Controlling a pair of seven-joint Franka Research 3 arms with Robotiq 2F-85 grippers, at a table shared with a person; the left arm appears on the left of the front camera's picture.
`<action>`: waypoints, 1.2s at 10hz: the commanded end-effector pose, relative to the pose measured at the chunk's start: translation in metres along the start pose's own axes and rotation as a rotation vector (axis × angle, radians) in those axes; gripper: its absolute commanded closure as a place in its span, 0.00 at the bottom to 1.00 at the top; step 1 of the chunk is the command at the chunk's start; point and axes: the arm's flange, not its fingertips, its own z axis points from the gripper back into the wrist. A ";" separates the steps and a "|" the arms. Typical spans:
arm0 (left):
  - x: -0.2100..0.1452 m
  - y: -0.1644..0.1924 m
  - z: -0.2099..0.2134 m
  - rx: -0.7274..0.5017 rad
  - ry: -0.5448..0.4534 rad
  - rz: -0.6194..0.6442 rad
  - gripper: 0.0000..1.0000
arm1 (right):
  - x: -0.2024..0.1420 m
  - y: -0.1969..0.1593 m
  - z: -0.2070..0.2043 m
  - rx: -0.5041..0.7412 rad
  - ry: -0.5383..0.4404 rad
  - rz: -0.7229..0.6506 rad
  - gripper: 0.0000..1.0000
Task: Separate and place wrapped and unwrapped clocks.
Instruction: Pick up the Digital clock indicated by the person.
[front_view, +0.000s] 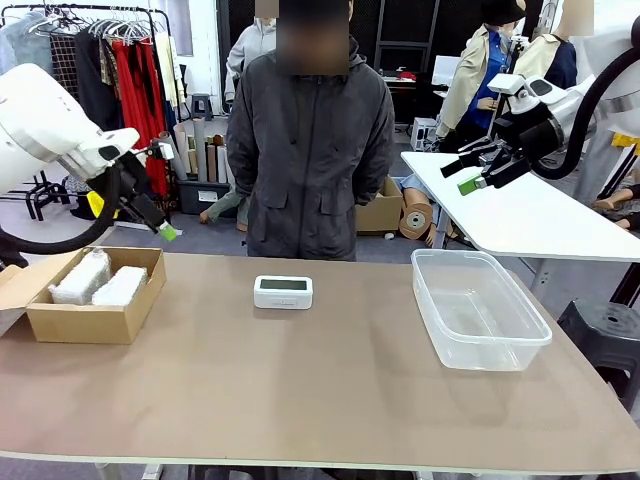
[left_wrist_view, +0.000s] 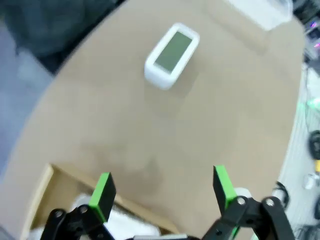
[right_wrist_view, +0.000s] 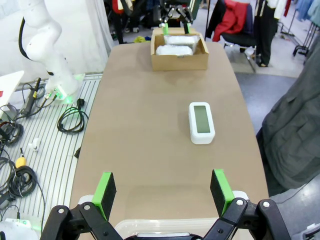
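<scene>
Two bubble-wrapped clocks (front_view: 100, 281) lie side by side in the cardboard box (front_view: 85, 322) at the table's left; the right wrist view shows them (right_wrist_view: 174, 45) far off. The bare white clock (front_view: 283, 291) with a grey-green screen stands mid-table, also visible in the left wrist view (left_wrist_view: 171, 55) and the right wrist view (right_wrist_view: 201, 122). My left gripper (front_view: 163, 228) hangs open above the box's far right corner, its jaws empty (left_wrist_view: 162, 192). My right gripper (front_view: 470, 178) is raised high above the clear bin's far side, open and empty (right_wrist_view: 162, 190).
A clear plastic bin (front_view: 477, 308) stands on the table's right and holds nothing. A person (front_view: 305, 150) stands at the far edge behind the bare clock, hands out of sight. A white table (front_view: 540, 215) sits beyond on the right.
</scene>
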 end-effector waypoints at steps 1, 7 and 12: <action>0.000 -0.005 0.015 -0.049 -0.169 -0.195 0.00 | 0.001 0.000 0.001 -0.002 0.002 0.004 0.00; 0.014 -0.006 0.058 -0.159 -0.260 -0.545 0.00 | 0.001 0.000 0.001 -0.002 0.002 0.004 0.00; 0.021 -0.003 0.070 -0.124 -0.320 -0.521 0.00 | 0.001 0.000 0.001 -0.002 0.002 0.004 0.00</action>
